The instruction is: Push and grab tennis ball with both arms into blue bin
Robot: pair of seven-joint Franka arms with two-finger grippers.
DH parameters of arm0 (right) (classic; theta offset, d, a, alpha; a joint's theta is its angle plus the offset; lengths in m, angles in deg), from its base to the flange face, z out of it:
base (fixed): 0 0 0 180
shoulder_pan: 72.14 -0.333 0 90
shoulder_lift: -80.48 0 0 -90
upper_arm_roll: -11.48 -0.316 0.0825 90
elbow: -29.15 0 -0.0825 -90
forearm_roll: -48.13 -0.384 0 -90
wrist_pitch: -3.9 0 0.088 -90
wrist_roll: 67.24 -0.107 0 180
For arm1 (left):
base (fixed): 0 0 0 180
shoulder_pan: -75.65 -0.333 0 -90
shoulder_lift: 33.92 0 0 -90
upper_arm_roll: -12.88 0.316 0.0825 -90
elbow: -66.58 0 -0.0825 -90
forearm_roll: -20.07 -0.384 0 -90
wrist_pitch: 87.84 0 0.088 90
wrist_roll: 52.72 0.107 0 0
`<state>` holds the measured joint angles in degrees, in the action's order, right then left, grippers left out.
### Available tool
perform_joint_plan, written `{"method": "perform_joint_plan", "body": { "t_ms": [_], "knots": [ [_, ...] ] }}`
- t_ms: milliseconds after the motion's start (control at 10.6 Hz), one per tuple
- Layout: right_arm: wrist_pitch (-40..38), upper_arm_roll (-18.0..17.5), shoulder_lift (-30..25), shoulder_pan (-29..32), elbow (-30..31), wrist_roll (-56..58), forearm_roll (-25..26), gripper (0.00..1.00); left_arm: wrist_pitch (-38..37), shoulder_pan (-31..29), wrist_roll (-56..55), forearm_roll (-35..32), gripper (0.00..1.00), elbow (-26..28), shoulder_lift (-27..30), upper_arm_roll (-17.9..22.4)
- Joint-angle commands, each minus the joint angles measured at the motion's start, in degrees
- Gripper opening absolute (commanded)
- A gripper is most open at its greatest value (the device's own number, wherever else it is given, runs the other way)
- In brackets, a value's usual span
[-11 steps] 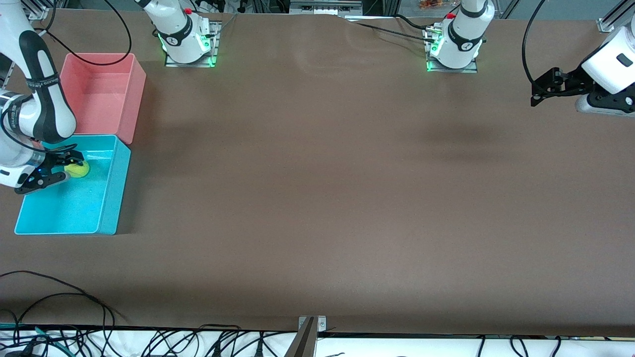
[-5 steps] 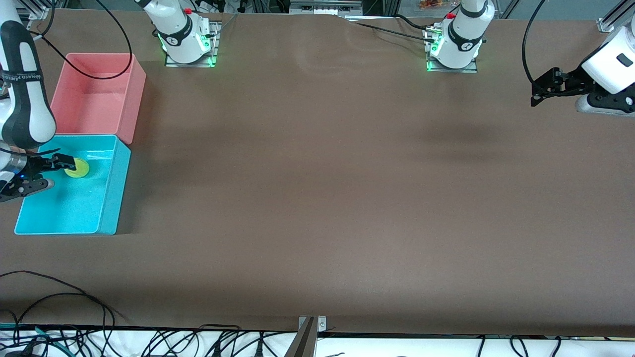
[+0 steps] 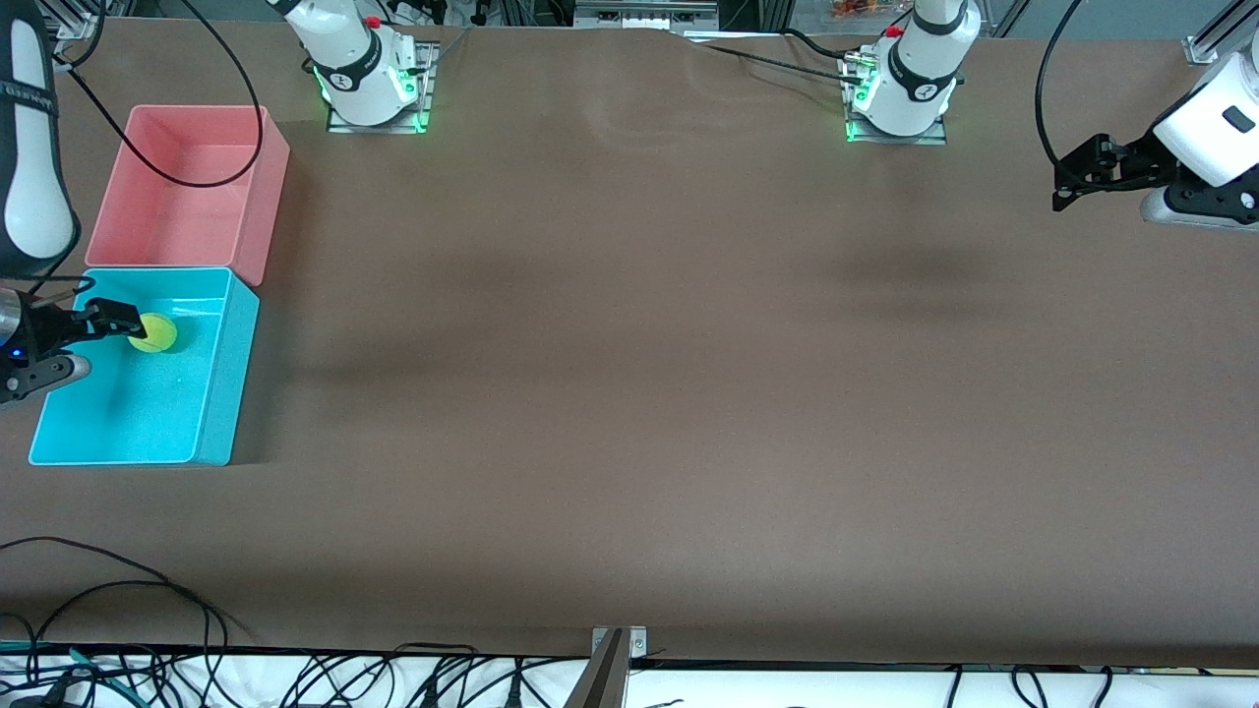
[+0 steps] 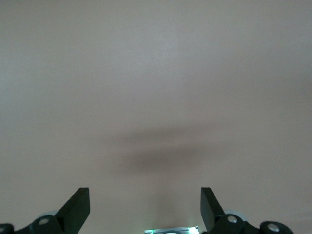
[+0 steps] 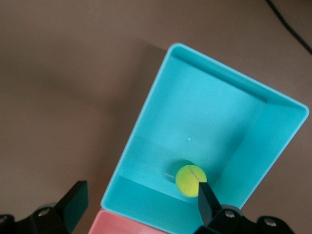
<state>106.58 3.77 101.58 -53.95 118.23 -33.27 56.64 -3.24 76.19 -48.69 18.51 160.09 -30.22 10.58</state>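
Below the right gripper [image 3: 61,342] — fingers spread, empty — the ball [image 3: 153,333] lies in the bin [image 3: 231,393]; left gripper [image 3: 1082,182] waits, spread.

We see tennis ball [image 3: 153,332] lying inside blue bin [image 3: 222,382], near bin's wall closest to pink bin [image 3: 258,197]. Pink bin sits just beside blue bin, farther from camera, both at right arm's end of table [image 3: 629,393]. Right gripper [image 3: 79,344] hangs over blue bin's outer edge, fingers spread, ball free beside it. Left gripper [image 3: 1077,182] waits over left arm's end of table. We see cables [image 3: 118,590] at near table edge.
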Motion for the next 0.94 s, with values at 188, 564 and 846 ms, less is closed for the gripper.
{"method": "perform_joint_plan", "body": {
  "t_ms": [188,564,846],
  "knots": [
    [-9.68,-7.83,0.26,0.01,-8.38,-5.06,-0.42,1.00,-1.27,0.34,-0.51,-0.64,1.00,-1.66,-0.62,0.10],
    [-13.81,-7.41,-6.58,-7.36,-8.57,-14.69,-0.68,1.00,-1.27,0.34,-0.51,-0.64,1.00,-1.66,-0.62,0.10],
    [-18.47,-7.32,-11.59,-11.32,-8.66,-26.03,-1.21,1.00,-1.27,0.25,-0.51,-0.64,1.00,-1.66,-0.62,0.10]
  ]
}}
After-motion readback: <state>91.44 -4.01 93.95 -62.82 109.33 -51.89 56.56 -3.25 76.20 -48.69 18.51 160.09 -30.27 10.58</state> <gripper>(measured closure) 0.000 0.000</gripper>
